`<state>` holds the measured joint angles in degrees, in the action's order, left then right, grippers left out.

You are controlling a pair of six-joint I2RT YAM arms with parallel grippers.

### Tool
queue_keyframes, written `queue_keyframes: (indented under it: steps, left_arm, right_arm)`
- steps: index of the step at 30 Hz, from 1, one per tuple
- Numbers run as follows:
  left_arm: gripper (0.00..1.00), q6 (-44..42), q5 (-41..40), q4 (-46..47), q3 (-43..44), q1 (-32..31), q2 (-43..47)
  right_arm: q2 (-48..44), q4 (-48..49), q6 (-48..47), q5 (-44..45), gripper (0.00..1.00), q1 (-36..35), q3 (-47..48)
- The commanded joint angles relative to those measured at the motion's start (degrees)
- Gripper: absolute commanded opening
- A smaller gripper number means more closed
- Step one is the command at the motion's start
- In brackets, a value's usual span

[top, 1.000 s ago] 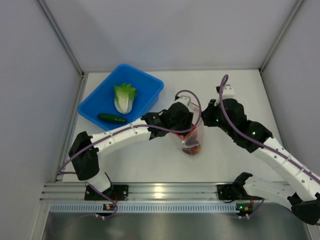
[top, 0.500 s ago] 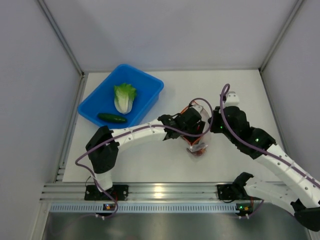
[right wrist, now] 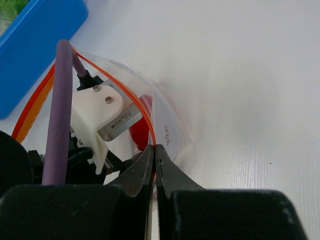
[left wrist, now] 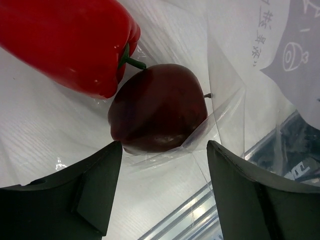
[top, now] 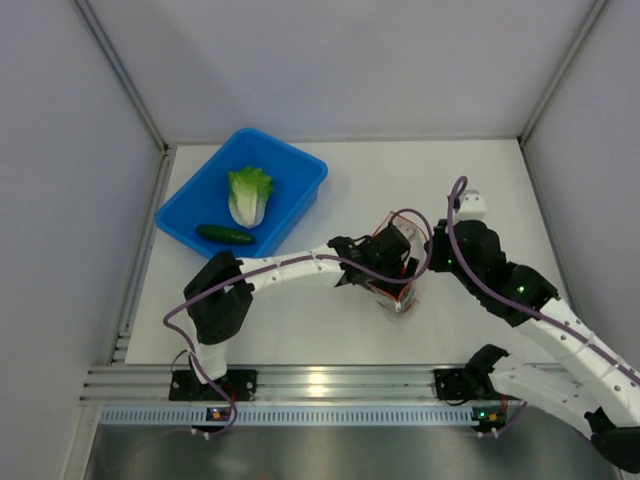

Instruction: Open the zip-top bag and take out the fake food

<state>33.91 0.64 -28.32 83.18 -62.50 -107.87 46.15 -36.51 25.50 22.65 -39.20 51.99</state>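
Note:
The clear zip-top bag [top: 400, 292] stands mid-table, its orange-red zipper rim [right wrist: 150, 122] held wide. My right gripper [right wrist: 155, 150] is shut on that rim at the bag's right side [top: 424, 268]. My left gripper [top: 392, 270] reaches down inside the bag. In the left wrist view it is open [left wrist: 162, 192], its dark fingers [left wrist: 85, 195] apart with only plastic film between them. Just beyond the fingertips lie two pieces of fake food, a red pepper [left wrist: 65, 45] and a dark purple-red round piece [left wrist: 157, 107]. A lettuce head [top: 248, 195] and a cucumber [top: 224, 236] lie in the blue bin.
The blue bin [top: 305, 172] sits at the back left, tilted against the left wall's base. White walls close in the table on the left, back and right. A metal rail [top: 320, 385] runs along the near edge between the arm bases.
My left arm has pushed right and down, deeper into the bag, with its jaws spreading. The right gripper has shifted nearer and rightward, still on the rim, and the bag followed.

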Motion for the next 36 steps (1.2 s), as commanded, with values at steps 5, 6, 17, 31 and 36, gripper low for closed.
queue_keyframes:
  steps: [5, 6, 17, 31, 36]
  left_arm:
    - [0.79, 3.17, -8.98, 0.28, 0.32, -0.52, 1.7]
    - [0.8, 4.22, -11.0, 0.37, 0.32, -0.26, 2.4]
    - [0.84, 11.0, -22.79, 4.58, -0.03, 0.62, 3.02]
    - [0.83, 4.68, -14.01, 4.59, 4.71, 0.71, -4.45]
    - [0.83, 2.56, -14.61, 2.48, 5.59, 0.8, -4.8]
  right_arm:
    - [-3.08, 1.09, -4.22, -5.95, 0.0, 0.88, 0.31]
    - [-3.43, 1.01, -4.75, -7.61, 0.0, 0.88, -0.21]
    - [-8.97, 0.83, -4.58, -15.97, 0.0, 0.97, -4.7]
    - [-14.77, 1.97, -2.73, -10.89, 0.0, 0.97, -7.25]
    - [-16.0, 3.9, -6.59, -11.22, 0.0, 0.97, -5.76]
